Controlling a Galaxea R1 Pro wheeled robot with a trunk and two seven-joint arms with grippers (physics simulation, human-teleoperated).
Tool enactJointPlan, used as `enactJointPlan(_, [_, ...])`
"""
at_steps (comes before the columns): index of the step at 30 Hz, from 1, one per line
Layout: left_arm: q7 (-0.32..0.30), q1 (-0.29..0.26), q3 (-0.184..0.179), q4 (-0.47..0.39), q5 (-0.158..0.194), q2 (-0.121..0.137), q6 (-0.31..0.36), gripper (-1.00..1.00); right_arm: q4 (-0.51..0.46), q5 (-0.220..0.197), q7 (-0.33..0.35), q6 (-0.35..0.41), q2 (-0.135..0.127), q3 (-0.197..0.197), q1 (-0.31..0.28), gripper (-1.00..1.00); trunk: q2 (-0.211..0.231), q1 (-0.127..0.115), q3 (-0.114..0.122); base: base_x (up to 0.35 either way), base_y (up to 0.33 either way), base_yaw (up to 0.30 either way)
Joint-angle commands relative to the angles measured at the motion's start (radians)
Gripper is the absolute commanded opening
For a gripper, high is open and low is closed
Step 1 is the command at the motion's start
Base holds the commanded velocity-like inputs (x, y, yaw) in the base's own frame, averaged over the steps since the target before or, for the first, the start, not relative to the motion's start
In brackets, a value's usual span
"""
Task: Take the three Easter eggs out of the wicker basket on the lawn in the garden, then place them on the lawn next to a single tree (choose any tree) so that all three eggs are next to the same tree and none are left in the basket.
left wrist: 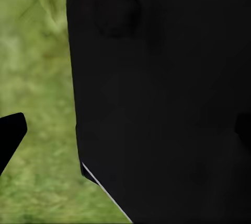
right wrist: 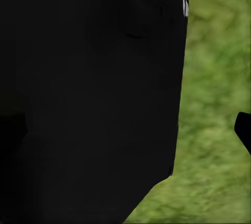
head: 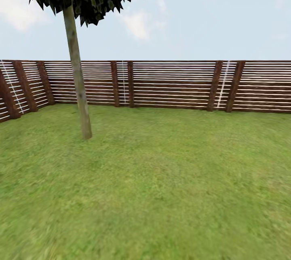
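A tall tree (head: 77, 78) with a slim grey-green trunk and a dark leafy crown stands at the left of the head view, rooted in the lawn (head: 161, 179). The mottled green grass spreads wide from the tree toward me. The three Easter eggs and the wicker basket are out of view. In the left wrist view one black fingertip (left wrist: 10, 136) juts in over blurred grass, beside a large black part of the robot (left wrist: 167, 104). The right wrist view has a black fingertip (right wrist: 244, 130) at its edge, again beside a black bulk (right wrist: 89, 98).
A brown horizontal-slat wooden fence (head: 173, 84) closes the garden behind the tree and turns a corner at the far left (head: 16, 90). Sky with pale clouds lies above it. Open grass stretches to the right of the trunk.
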Motion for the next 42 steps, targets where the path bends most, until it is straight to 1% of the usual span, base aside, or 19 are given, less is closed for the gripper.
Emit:
enactJointPlan(1, [0.006, -0.006, 0.006, -0.004, 0.006, -0.006, 0.006, 1.0, 0.006, -0.006, -0.006, 0.006, 0.006, 0.006, -0.006, 1.0, 0.0, 0.0, 0.0, 0.0, 0.0, 0.0])
enactJointPlan(3, [0.007, -0.017, 0.011, -0.011, 0.017, 0.006, 0.017, 1.0, -0.006, 0.002, -0.005, 0.009, -0.006, 0.016, -0.017, 1.0, 0.0, 0.0, 0.0, 0.0, 0.0, 0.0])
enactJointPlan(5, [0.007, -0.006, 0.0, -0.022, 0.009, 0.017, 0.005, 1.0, -0.015, 0.004, 0.006, -0.002, -0.016, 0.004, -0.029, 1.0, 0.0, 0.0, 0.0, 0.0, 0.0, 0.0])
enactJointPlan(7, [0.007, 0.005, -0.005, -0.033, -0.002, 0.028, -0.006, 1.0, -0.016, 0.005, 0.009, -0.011, -0.014, -0.002, -0.04, 1.0, 0.0, 0.0, 0.0, 0.0, 0.0, 0.0])
enactJointPlan(9, [0.007, 0.013, -0.004, -0.044, -0.013, 0.036, -0.015, 1.0, -0.015, 0.005, 0.007, -0.012, -0.003, -0.001, -0.052, 1.0, 0.0, 0.0, 0.0, 0.0, 0.0, 0.0])
enactJointPlan(13, [0.006, 0.014, -0.005, -0.066, -0.014, 0.034, -0.015, 1.0, -0.004, 0.025, 0.008, -0.026, 0.017, 0.02, -0.075, 1.0, 0.0, 0.0, -0.002, 0.0, 0.0, -0.235])
enactJointPlan(17, [0.006, 0.014, -0.005, -0.089, -0.014, 0.034, -0.015, 1.0, -0.004, 0.048, 0.009, -0.026, 0.016, 0.043, -0.097, 1.0, 0.0, 0.0, -0.004, 0.0, 0.0, -0.279])
enactJointPlan(18, [0.005, 0.014, -0.005, -0.102, -0.014, 0.034, -0.015, 1.0, -0.004, 0.158, 0.008, -0.026, 0.016, 0.069, -0.134, 1.0, 0.0, 0.0, -0.005, 0.0, 0.0, -0.28])
enactJointPlan(21, [0.002, 0.014, -0.007, -0.101, -0.016, 0.033, -0.015, 1.0, -0.005, 0.154, 0.009, -0.026, 0.015, 0.066, -0.134, 1.0, 0.0, 0.0, -0.007, 0.0, 0.0, -0.28])
enactJointPlan(25, [-0.005, 0.014, -0.008, -0.099, -0.018, 0.03, -0.013, 1.0, -0.006, 0.142, 0.011, -0.026, 0.009, 0.052, -0.134, 1.0, 0.0, 0.0, -0.009, 0.0, 0.0, -0.281])
enactJointPlan(30, [-0.005, 0.014, -0.008, -0.098, -0.018, 0.024, -0.012, 1.0, -0.006, 0.107, 0.01, -0.026, 0.008, 0.033, -0.134, 1.0, 0.0, 0.0, -0.009, 0.0, 0.0, -0.284])
enactJointPlan(42, [-0.005, 0.014, -0.006, -0.098, -0.017, 0.023, -0.012, 1.0, -0.008, 0.101, 0.009, -0.028, 0.007, 0.032, -0.134, 1.0, 0.0, 0.0, -0.009, 0.0, 0.0, -0.286])
